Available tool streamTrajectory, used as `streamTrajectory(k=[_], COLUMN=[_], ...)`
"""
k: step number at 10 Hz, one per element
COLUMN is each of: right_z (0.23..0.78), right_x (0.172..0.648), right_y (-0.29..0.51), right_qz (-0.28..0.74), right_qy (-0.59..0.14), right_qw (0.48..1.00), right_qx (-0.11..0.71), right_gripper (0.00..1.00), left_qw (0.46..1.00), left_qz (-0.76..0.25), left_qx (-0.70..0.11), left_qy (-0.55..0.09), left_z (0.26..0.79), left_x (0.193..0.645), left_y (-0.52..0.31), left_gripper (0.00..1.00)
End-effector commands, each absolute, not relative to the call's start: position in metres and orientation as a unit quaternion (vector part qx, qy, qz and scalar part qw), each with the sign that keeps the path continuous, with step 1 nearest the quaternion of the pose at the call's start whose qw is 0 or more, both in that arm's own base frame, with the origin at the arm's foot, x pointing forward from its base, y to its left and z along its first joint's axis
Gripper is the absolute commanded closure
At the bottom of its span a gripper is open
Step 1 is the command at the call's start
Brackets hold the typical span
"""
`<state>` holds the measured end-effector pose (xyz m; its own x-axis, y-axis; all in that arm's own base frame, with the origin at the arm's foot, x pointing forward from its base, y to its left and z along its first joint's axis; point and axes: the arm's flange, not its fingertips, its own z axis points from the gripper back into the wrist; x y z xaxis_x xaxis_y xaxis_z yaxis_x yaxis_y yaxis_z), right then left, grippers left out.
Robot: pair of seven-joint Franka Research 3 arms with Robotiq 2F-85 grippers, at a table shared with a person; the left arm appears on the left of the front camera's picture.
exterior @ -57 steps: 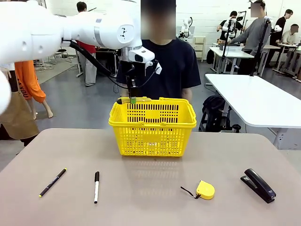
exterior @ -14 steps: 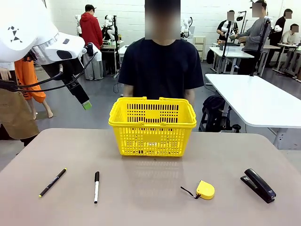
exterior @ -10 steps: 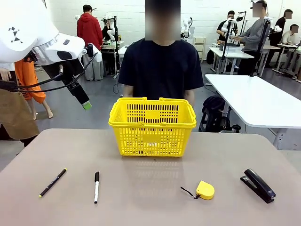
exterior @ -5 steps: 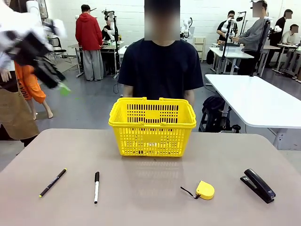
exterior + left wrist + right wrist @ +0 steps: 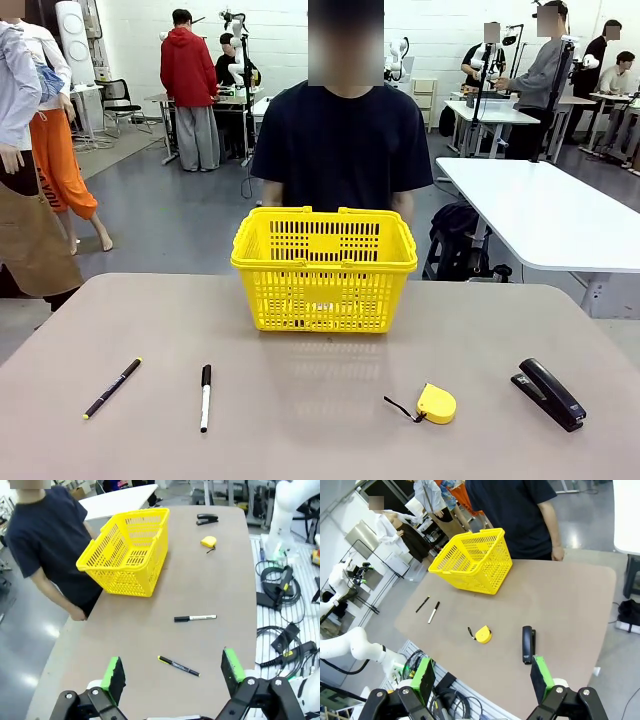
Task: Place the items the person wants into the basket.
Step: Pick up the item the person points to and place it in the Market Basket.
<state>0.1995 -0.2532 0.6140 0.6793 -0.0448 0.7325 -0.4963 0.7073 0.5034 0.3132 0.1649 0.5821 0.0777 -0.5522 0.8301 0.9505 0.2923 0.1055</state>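
Observation:
The yellow basket stands at the far middle of the table, right in front of the person in a dark T-shirt. A thin black pen with a yellow tip lies near left. The black stapler lies near right. High above the pen's end of the table, my left gripper is open and holds nothing, looking down on the pen and basket. My right gripper is open and bare too, high above the stapler, with the basket farther off.
A white marker with a black cap lies beside the pen. A small yellow tape measure sits left of the stapler. Cables and an arm base lie off the table's edge. A white table stands at the far right.
My left arm has drawn back from over the basket, swung up and to the left, and left the front view. The things on the table have not moved.

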Motion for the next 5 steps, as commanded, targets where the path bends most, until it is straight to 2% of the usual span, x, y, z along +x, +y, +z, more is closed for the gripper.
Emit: streamTrajectory(k=[1,5], right_z=[0.616,0.616], right_x=[0.201,0.201], right_y=[-0.253,-0.253], right_qz=[0.141,0.141], right_qy=[-0.386,-0.386], right_qw=[0.836,0.836], right_qx=[0.364,0.364], right_gripper=[0.00,0.00], left_qw=[0.697,0.710], left_qz=[-0.520,-0.499], left_qx=[-0.269,-0.272], left_qy=[-0.413,-0.416], left_z=[0.586,0.588], left_x=[0.324,0.324], left_y=[0.176,0.159], left_gripper=[0.00,0.00])
